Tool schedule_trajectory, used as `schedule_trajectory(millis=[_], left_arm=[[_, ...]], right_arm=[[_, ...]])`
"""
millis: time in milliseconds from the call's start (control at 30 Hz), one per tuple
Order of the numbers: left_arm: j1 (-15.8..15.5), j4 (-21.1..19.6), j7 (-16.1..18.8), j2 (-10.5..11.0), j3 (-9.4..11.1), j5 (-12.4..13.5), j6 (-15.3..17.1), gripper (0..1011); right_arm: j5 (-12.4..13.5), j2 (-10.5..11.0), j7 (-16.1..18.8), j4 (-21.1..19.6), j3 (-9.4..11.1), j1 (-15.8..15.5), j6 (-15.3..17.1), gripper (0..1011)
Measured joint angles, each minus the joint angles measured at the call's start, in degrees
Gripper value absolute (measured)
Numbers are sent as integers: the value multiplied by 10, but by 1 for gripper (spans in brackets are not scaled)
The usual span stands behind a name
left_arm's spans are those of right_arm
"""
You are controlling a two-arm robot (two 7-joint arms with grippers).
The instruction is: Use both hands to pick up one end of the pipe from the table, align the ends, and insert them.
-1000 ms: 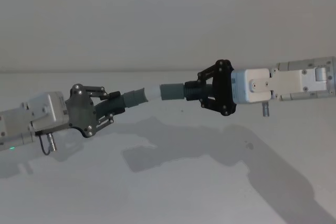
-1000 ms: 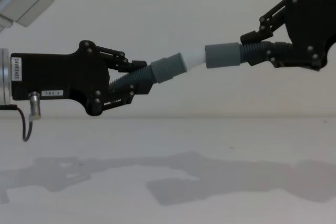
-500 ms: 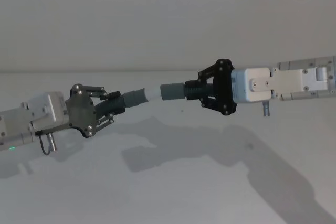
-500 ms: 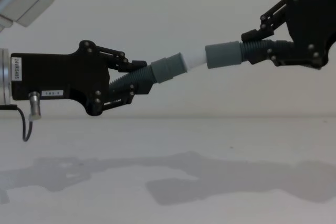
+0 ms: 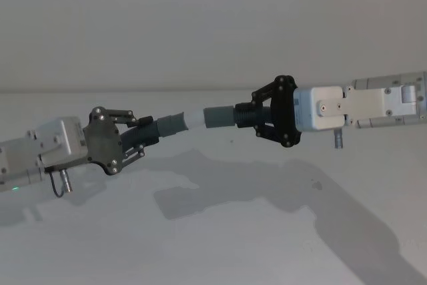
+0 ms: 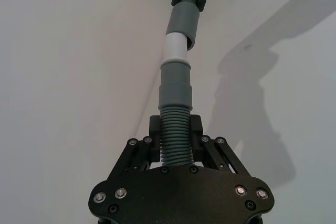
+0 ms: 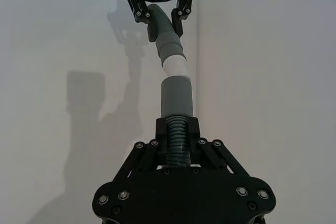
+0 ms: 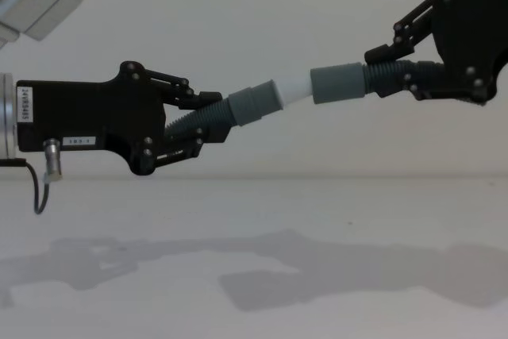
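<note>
White table [image 5: 220,245]: bare, carries only the shadows of both arms; both hose pieces are held well above it.

Left gripper [image 8: 202,125]: comes in from the left, low. Fingers clamped on the ribbed middle of the left hose piece [image 5: 163,127], which slopes up toward centre. In the left wrist view the fingers [image 6: 152,142] pinch the ribs on both sides.

Right gripper [image 8: 385,69]: comes in from the right, higher. Clenched on the ribs of the right hose piece [image 5: 230,115], held close to level.

Joint: the white plug tip [image 8: 292,87] on the left piece meets the mouth of the grey open cuff [image 8: 337,83] on the right piece. A band of white is exposed between the two cuffs, so the tip looks only partly entered. The pieces meet at a slight kink rather than in one straight line; the right wrist view shows the left piece [image 7: 167,43] leaning off the cuff's [image 7: 176,95] axis.

Change over the last second: almost none. Both grippers sit where they were, and the exposed white band looks the same width.

Reading: alignment done, insertion started but stalled or very slow. The kink may be binding the plug; straightening the left piece before pushing the two together would likely help.
</note>
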Motion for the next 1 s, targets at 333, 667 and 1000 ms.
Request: schedule_trajectory(millis=[333,667,1000], left_arm=[[0,0,0,0,0,0,0,290],[0,0,0,0,0,0,0,290],[0,0,0,0,0,0,0,290]], right_arm=[[1,4,-4,-4,-2,3,3,204],[1,7,-7,-6,-6,6,5,204],[2,8,-7,-7,-13,10,10,204]])
